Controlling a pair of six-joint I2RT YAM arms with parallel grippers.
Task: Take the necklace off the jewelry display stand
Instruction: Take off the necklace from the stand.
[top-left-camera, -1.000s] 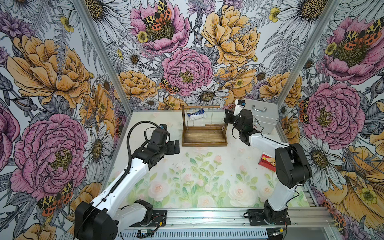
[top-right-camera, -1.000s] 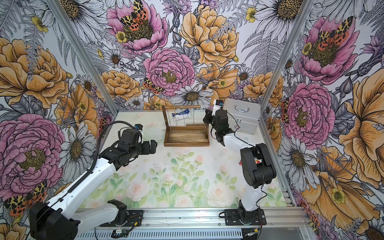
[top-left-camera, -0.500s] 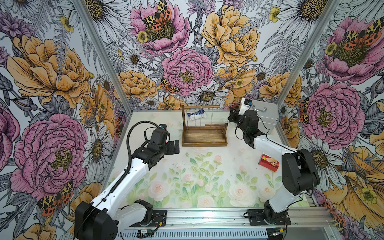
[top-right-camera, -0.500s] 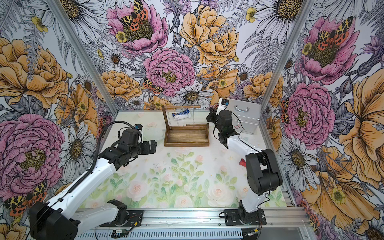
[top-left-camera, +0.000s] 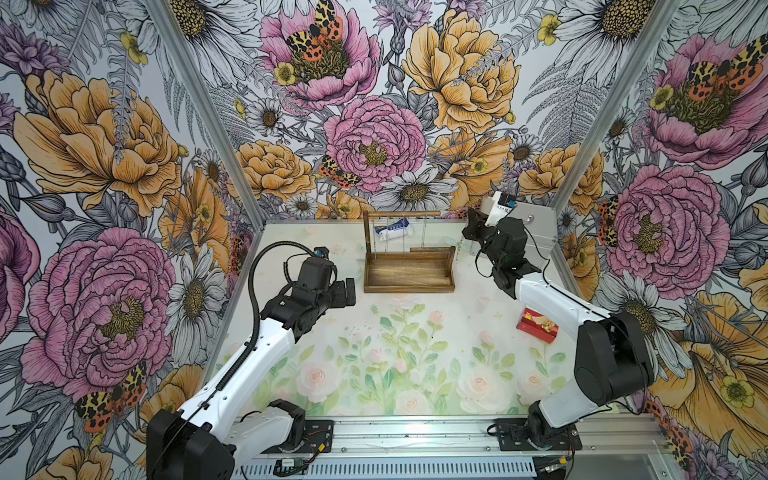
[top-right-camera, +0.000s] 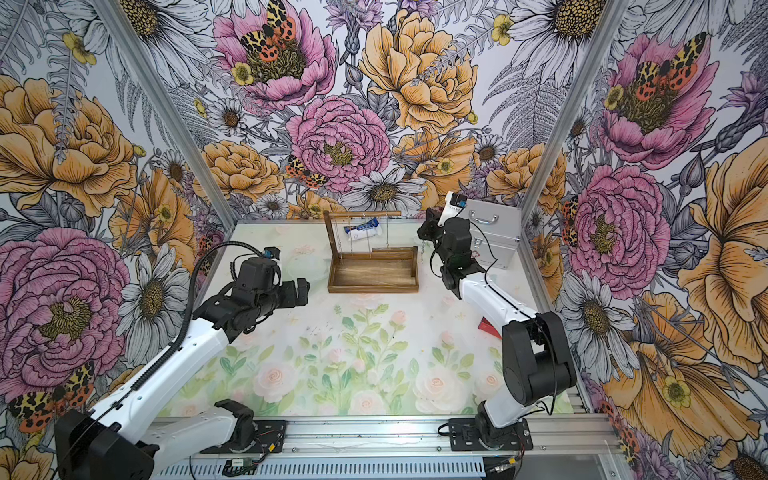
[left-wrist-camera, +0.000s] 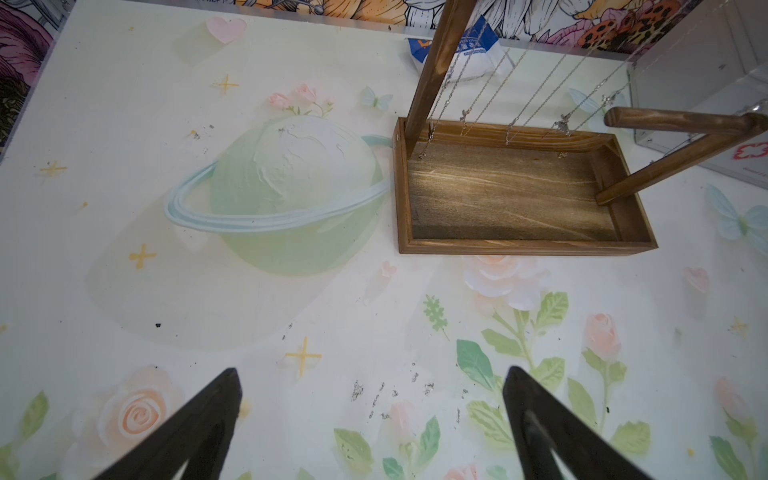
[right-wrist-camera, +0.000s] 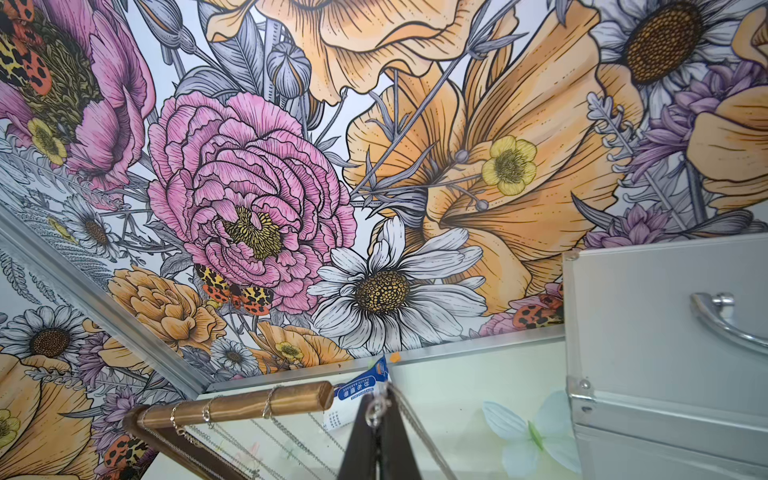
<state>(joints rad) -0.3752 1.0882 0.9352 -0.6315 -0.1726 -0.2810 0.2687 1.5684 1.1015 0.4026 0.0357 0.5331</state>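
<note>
Right gripper (right-wrist-camera: 376, 401) pinched shut on necklace (right-wrist-camera: 375, 411). Chain dangles from fingertips just past free end of top rod (right-wrist-camera: 237, 405), clear of it. Right arm reaches toward back of table, wrist raised beside silver case (top-left-camera: 536, 220). Jewelry display stand (top-left-camera: 407, 275) sits at back centre, other chains hanging on rod. Left gripper (left-wrist-camera: 370, 415) spread wide, holding nothing, hovering over mat left of stand, arm half extended.

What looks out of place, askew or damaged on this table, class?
The jewelry display stand looks lopsided but whole: its top rod sits on a single post at one end, while a shorter post with a lower rod stands at the other end of the tray.
</note>
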